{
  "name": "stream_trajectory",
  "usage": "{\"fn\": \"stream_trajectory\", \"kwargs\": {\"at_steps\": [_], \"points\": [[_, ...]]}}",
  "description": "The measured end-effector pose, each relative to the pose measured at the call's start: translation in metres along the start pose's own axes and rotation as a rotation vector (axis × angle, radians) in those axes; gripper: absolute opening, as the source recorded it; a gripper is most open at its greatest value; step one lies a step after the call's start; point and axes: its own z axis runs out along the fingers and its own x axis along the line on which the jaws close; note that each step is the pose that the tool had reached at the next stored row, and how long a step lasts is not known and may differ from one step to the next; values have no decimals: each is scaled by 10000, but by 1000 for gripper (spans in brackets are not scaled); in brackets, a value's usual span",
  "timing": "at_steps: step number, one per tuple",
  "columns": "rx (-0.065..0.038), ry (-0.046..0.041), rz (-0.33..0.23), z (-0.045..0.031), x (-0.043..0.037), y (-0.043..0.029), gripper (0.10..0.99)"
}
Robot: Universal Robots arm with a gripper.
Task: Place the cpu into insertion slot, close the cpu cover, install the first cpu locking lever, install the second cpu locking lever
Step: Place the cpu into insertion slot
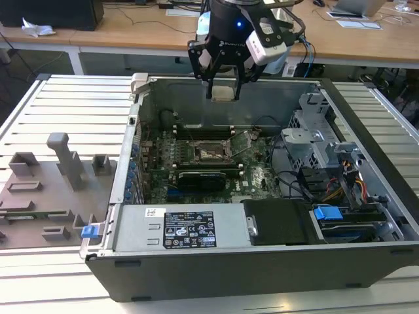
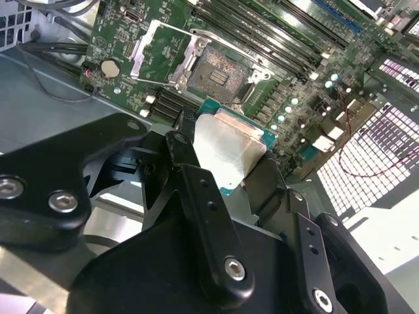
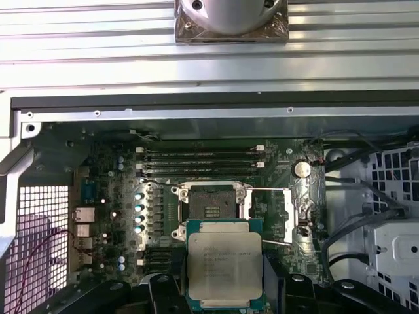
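Gripper point(image 2: 230, 157) clenched on the cpu point(image 2: 226, 147), held above the open computer case point(image 1: 262, 275).

At the exterior view's left a grey fixture tray point(image 1: 39, 196) lies on the ribbed metal table point(image 1: 65, 98). In the upper middle of that view the gripper point(image 1: 222, 86) hangs over the case's far wall, well above the green motherboard point(image 1: 258, 180). A drive cage point(image 1: 314, 137) sits toward the right and wooden desks point(image 1: 131, 33) stand behind. The first wrist view adds the cpu's point(image 3: 226, 261) silvery top facing the camera, its longer axis pointing at the uncovered insertion slot point(image 3: 211, 210), with the cpu cover point(image 3: 288, 216) swung open beside it. The second wrist view shows black fingers point(image 2: 196, 190) pinching two opposite edges.
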Motion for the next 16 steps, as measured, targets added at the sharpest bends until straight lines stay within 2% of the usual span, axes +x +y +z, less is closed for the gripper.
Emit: {"fn": "stream_trajectory", "kwargs": {"at_steps": [16], "points": [[0,0,0,103,-2,-9,545]]}}
